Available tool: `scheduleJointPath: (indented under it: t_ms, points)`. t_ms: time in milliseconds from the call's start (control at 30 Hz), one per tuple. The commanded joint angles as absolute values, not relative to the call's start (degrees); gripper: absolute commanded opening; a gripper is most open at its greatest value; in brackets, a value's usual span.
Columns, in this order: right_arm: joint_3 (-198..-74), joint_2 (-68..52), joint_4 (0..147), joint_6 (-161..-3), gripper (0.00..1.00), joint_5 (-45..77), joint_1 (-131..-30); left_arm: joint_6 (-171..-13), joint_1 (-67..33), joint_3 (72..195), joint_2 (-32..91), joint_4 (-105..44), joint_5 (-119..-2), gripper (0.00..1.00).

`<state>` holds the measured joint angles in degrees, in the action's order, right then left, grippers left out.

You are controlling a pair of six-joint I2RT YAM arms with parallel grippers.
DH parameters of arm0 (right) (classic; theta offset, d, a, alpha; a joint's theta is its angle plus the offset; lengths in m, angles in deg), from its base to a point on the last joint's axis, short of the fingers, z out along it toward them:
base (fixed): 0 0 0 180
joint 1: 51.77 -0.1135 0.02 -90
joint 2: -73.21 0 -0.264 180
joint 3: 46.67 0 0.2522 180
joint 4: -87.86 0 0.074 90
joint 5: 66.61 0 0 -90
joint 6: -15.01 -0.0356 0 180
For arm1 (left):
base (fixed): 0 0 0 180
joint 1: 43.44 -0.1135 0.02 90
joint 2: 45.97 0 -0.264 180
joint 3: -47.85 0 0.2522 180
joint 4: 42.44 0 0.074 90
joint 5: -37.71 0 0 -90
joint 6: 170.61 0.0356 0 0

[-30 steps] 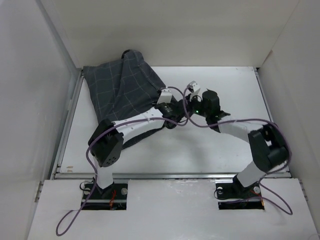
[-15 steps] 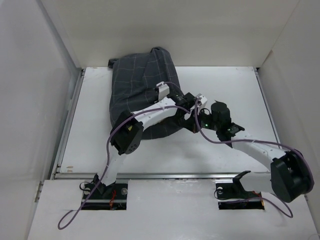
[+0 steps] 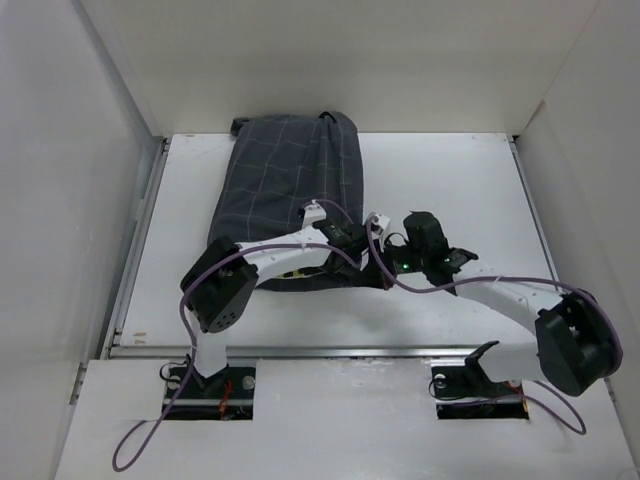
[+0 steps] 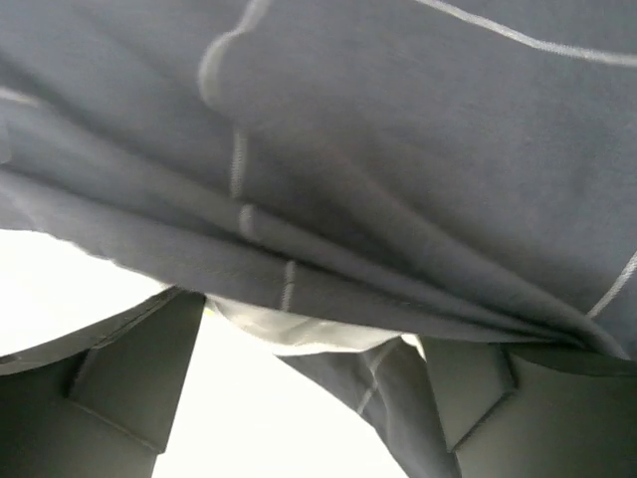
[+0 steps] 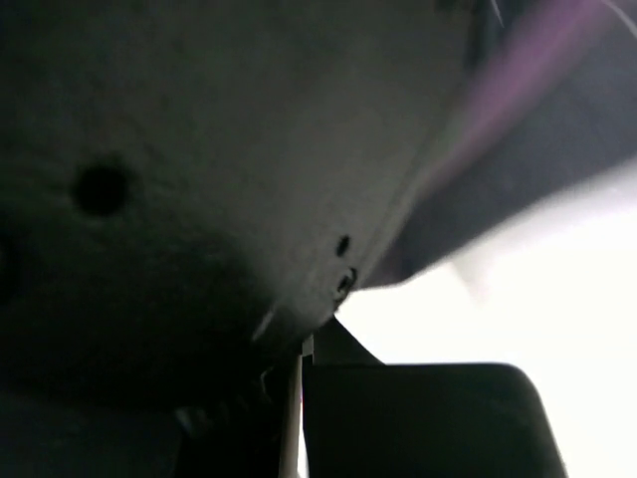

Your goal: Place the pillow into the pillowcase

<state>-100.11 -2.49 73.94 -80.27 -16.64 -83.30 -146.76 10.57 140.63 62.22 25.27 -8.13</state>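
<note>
**Item: pillowcase (image 3: 290,195).** It lies on the table (image 3: 460,180), back-left, with its long side running away from you and its near end by the two claws. A second ago it was bunched and slewed toward the left wall. It has since swung round and settled flat. It looks slack at its far end.

**Item: pillow.** You cannot see it plainly in any view. The bulk of the sack suggests it is inside. In the left wrist view a pale strip (image 4: 299,334) shows under the grey hem and may be its edge. Treat that as unconfirmed.

**Item: left claw (image 3: 358,252).** It was clamped a second ago and has now let go. Its fingers (image 4: 129,393) stand wide apart, and the checked fabric drapes loosely across the gap above them.

**Item: right claw (image 3: 380,228).** It is closed, just beside the left one at the near end of the sack. Its own camera is blocked by something dark and close, so you cannot tell whether it pinches any cloth.

**Note.** The release suggests the stuffing is largely done. What probably remains is to check that the mouth covers the pillow.
</note>
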Motion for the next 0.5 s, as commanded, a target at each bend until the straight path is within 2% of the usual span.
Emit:
scheduleJointPath:
  t_ms: [0, 67, 100, 133, 233, 267, 300, 367, 400, 433, 467]
  points:
    - [-104.5, -5.4, 71.8, -86.2, 0.0, -4.5, -78.8, -136.6, 27.3, 136.3, 50.7, 18.4, -19.3, 0.78]
    - [-104.6, -5.4, 70.3, -85.6, 0.03, -4.5, -78.8, -134.2, 27.8, 134.6, 48.0, 15.4, -23.6, 0.67]
    - [-104.6, -4.6, 69.7, -85.1, 0.12, -4.5, -78.8, -134.7, 28.5, 133.2, 45.4, 15.4, -24.5, 0.56]
    - [-104.6, -3.5, 69.2, -85.1, 0.16, -4.5, -78.8, -134.7, 29.1, 132.5, 44.0, 15.4, -25.4, 0.49]
    - [-104.0, -0.3, 66.6, -84.3, 0.16, 1.2, -78.8, -136.7, 29.7, 131.0, 37.2, 15.4, -25.9, 0.36]
    - [-103.5, 0.4, 65.9, -83.8, 0.16, 4.5, -78.8, -137.2, 29.7, 131.0, 35.3, 15.4, -25.9, 0.38]
    - [-103.5, 1.1, 64.4, -83.8, 0.18, 6.0, -78.8, -136.6, 30.2, 130.3, 33.2, 14.4, -25.1, 0.45]
    - [-103.5, 2.9, 62.9, -83.8, 0.25, 7.8, -78.8, -135.2, 30.2, 128.4, 26.7, 10.2, -24.5, 0.74]
    - [-103.5, 3.6, 61.7, -83.8, 0.3, 7.8, -78.8, -133.6, 30.2, 127.4, 24.5, 8.3, -25.7, 0.95]
    - [-103.5, 5.2, 61.7, -83.8, 0.32, 7.8, -78.8, -132.7, 30.2, 126.4, 20.8, 7.1, -27.1, 1.0]
    - [-103.5, 6.3, 61.0, -83.8, 0.34, 7.8, -78.8, -131.9, 30.2, 124.1, 19.0, 6.0, -27.9, 1.0]
